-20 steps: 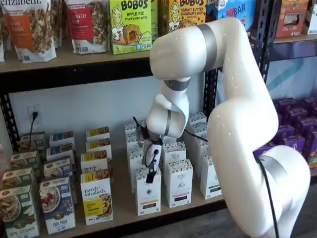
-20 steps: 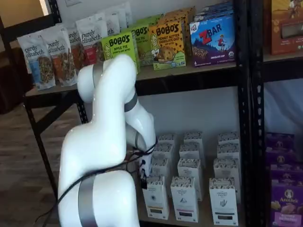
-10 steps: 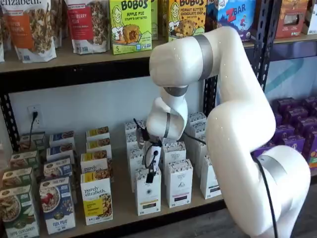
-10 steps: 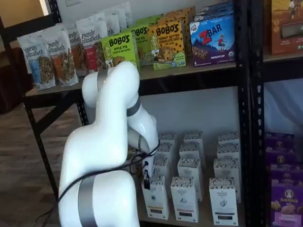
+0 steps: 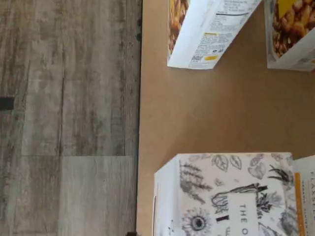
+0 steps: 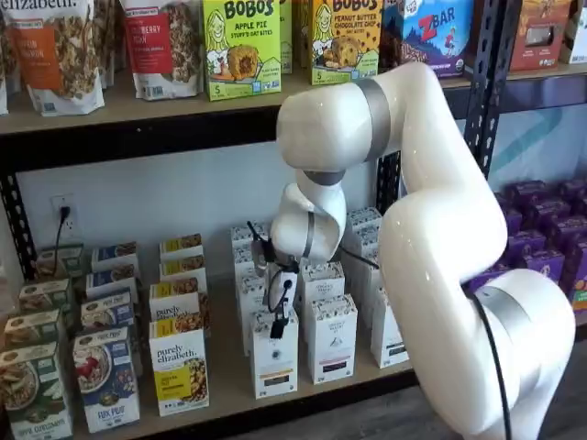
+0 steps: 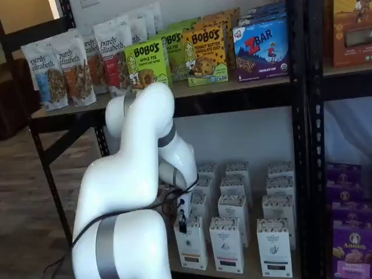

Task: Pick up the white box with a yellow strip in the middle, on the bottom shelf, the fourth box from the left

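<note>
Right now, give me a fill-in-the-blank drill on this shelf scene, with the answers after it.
1. The gripper hangs just above the front ____ box with the yellow strip.
2. That box stands on the ____ shelf of the rack.
3. The purely elizabeth box beside it has a ____ label.
4. On the shelf above, the green Bobo's box reads ____ pie.

Missing words: white; bottom; yellow; apple
</note>
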### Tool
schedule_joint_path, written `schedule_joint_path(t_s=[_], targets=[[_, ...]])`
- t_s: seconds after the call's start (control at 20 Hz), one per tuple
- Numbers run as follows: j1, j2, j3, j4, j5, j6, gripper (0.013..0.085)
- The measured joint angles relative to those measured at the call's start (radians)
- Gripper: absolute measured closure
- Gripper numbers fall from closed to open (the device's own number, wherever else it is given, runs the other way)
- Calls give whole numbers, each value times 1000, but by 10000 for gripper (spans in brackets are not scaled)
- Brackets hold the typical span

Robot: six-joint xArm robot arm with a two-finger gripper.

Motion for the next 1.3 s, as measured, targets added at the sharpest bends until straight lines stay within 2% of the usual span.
schedule_joint_path(t_s=[0.4,0.55,0.7,1.0,1.3], targets=[[-10,52,-69,-83,23,69,130],[-13,66,-88,-143,42,119,130],[-15,78,-106,-180,61,150,130],[-19,91,-122,-235,82,196,130],[-20,99,-124,-263,78,218,130]])
